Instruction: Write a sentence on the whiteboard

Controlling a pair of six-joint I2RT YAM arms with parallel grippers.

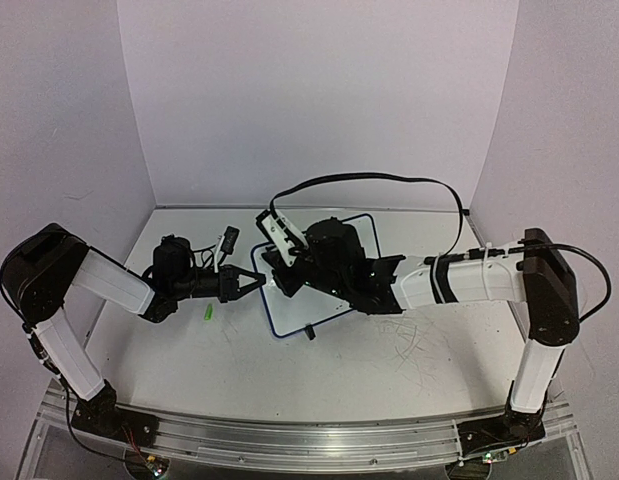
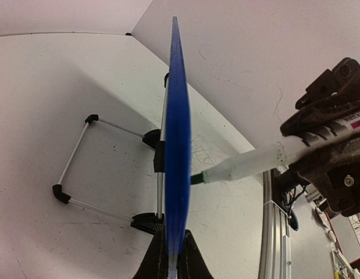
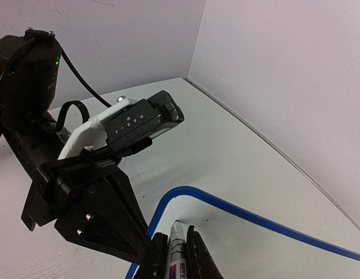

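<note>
The whiteboard (image 1: 291, 312) stands tilted mid-table, mostly hidden by my right arm. My left gripper (image 1: 254, 282) is shut on its left edge; in the left wrist view the board shows edge-on as a blue rim (image 2: 177, 133) running into my gripper (image 2: 173, 257). My right gripper (image 1: 277, 268) is shut on a white marker (image 3: 178, 256). The marker's tip rests on the board face near a rounded corner of the rim (image 3: 185, 190), and its green tip (image 2: 196, 179) touches the board. No green sentence shows on the visible board face (image 3: 267, 250).
A small green cap (image 1: 208, 312) lies on the table left of the board, below my left gripper. The board's wire stand with black feet (image 2: 146, 221) sits behind it. White walls close in the back and both sides. A metal rail (image 1: 309, 440) runs along the near edge.
</note>
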